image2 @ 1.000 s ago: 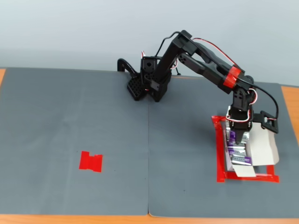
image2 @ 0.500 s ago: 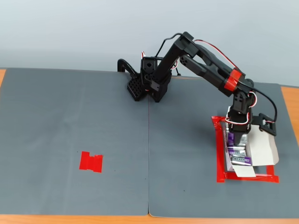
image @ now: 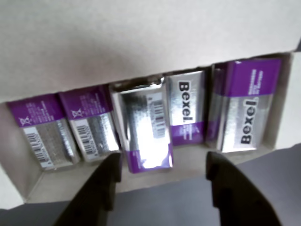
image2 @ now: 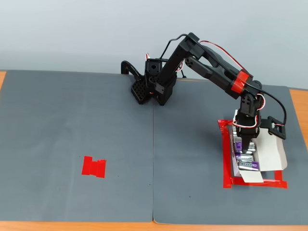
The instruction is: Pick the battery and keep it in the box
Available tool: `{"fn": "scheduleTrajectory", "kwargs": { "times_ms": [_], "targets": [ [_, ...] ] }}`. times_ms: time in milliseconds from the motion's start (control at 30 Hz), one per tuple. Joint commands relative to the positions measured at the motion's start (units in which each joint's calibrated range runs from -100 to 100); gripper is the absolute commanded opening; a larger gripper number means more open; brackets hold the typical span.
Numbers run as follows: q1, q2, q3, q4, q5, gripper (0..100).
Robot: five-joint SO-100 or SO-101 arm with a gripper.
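Observation:
In the wrist view I look into the white box [image: 141, 37], where several purple-and-silver batteries lie side by side. The middle battery [image: 143, 129] lies slightly tilted with its purple end toward me, just beyond my fingertips. My gripper [image: 162, 183] is open. Its dark fingers [image: 106, 188] stand wider apart than that battery and do not touch it. In the fixed view the gripper [image2: 245, 147] points down into the box [image2: 272, 151] at the right of the mat. A battery [image2: 246, 164] shows inside the box, nearer the camera than the gripper.
A red tape frame [image2: 225, 159] surrounds the box. A flat red tape patch [image2: 94, 167] lies on the left of the grey mat [image2: 96, 120]. The arm's base [image2: 151, 84] stands at the back centre. The wooden table edge [image2: 298, 110] shows at the right.

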Motion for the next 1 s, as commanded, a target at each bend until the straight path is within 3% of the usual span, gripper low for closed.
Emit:
{"fn": "scheduleTrajectory", "kwargs": {
  "times_ms": [0, 233, 567, 967],
  "targets": [
    [0.1, -6.3, -3.0, -0.4, -0.2, 19],
    [0.7, -15.0, -2.3, 0.2, -0.2, 2],
    [6.8, -30.7, 6.4, -0.6, -0.2, 2],
    [21.6, -56.9, 27.1, -0.6, -0.2, 2]
  ]
}}
